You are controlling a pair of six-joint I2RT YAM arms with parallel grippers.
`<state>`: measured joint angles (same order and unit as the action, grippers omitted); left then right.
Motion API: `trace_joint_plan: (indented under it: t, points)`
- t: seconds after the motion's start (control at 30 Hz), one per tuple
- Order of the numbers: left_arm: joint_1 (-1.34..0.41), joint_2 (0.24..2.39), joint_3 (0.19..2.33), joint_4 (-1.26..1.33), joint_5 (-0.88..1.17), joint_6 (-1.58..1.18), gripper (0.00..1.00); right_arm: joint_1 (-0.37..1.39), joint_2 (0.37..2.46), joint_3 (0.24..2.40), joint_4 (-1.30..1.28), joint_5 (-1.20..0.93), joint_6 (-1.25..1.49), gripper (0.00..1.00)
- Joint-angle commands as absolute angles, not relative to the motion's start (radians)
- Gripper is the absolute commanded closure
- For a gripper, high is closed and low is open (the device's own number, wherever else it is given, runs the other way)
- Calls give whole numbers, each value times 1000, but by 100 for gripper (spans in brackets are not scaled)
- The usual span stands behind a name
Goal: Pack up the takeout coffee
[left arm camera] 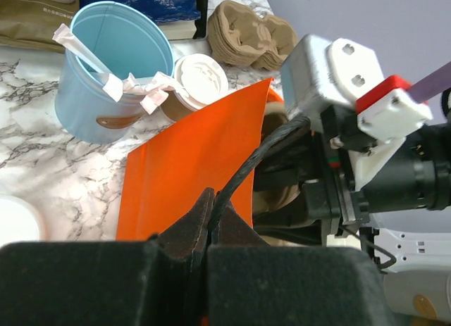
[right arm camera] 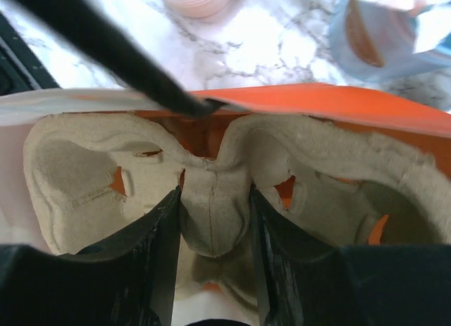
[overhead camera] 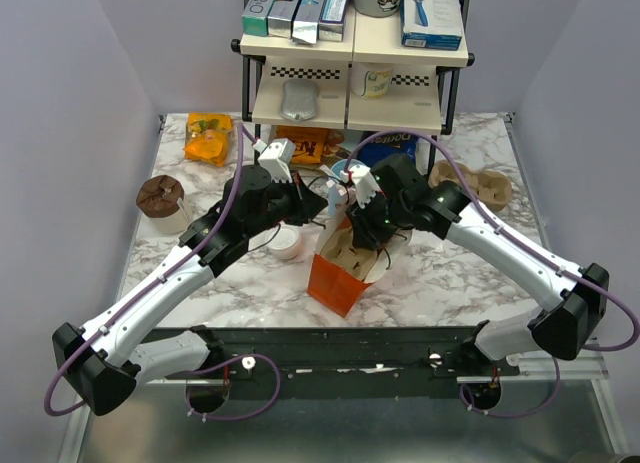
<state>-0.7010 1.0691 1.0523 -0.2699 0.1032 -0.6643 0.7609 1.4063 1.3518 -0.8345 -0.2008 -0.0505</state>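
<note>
Overhead; wrist close-ups sharing orange bag

My left arm and right arm: white lower links, black upper joints, purple cables looping alongside. The right wrist's white housing bears a red block; pincer fingers matte black.

— Where is the takeout coffee sitting?
— It's standing upright on the marble table, just beside the light-blue cup, wearing its round white lid.
— Is all of it showing?
— No, the orange bag is hiding its tan lower side.
</note>
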Motion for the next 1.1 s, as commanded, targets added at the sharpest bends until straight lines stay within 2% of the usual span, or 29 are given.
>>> trace_joint_plan:
  t: [0.0,0.3,0.5,0.63,1.07]
  points:
    - [-696,1066,1026,-256,126,-710,100,767,1375,1293,-810,-311,43,59]
    - [-696,1057,979,-224,135,-759,100,767,1335,1244,-707,-341,161,57]
    - [-696,1054,974,-238,109,-770,100,778,1292,1243,-701,-324,109,57]
    - [-696,1052,971,-258,51,-795,100,848,1240,1239,-709,-204,45,56]
    - [-698,1032,936,-287,-64,-864,100,925,1319,1246,-747,-235,43,56]
